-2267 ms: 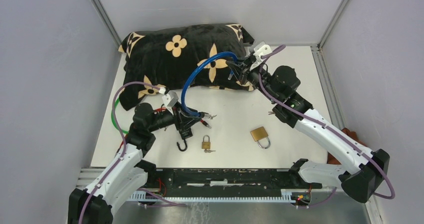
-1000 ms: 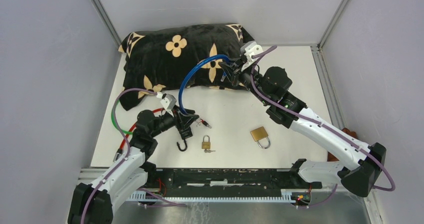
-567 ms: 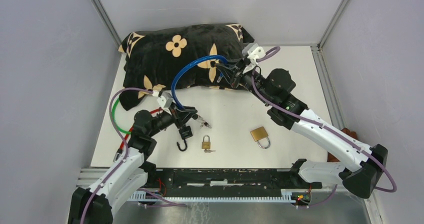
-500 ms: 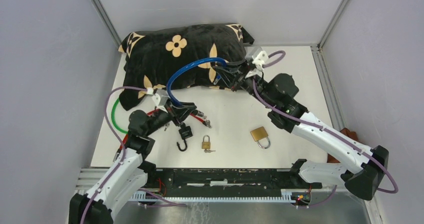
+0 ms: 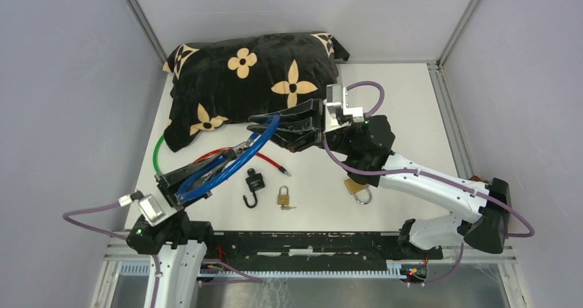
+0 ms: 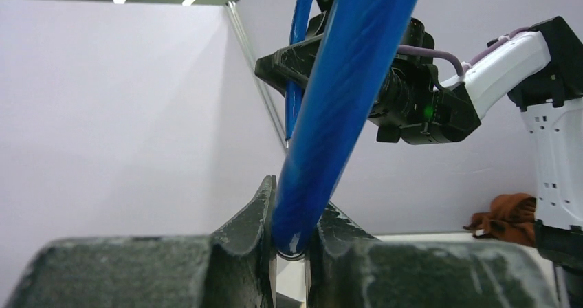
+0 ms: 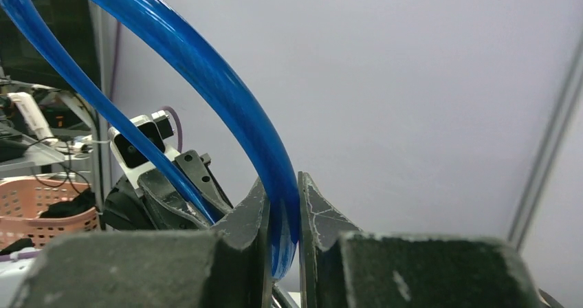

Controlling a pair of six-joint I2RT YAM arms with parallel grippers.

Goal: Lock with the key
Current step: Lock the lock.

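Padlock (image 5: 283,196) and key (image 5: 289,207) on table (image 5: 402,112)

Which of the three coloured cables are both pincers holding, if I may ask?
The blue cable, clamped in the left pincer and right pincer; the red cable and green cable are unheld.

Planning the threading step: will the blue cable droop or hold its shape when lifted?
Probably springy, not limp: the blue cable forms a smooth arc between the left end effector and right end effector. Its glossy coating may slip, though both clamp it now.
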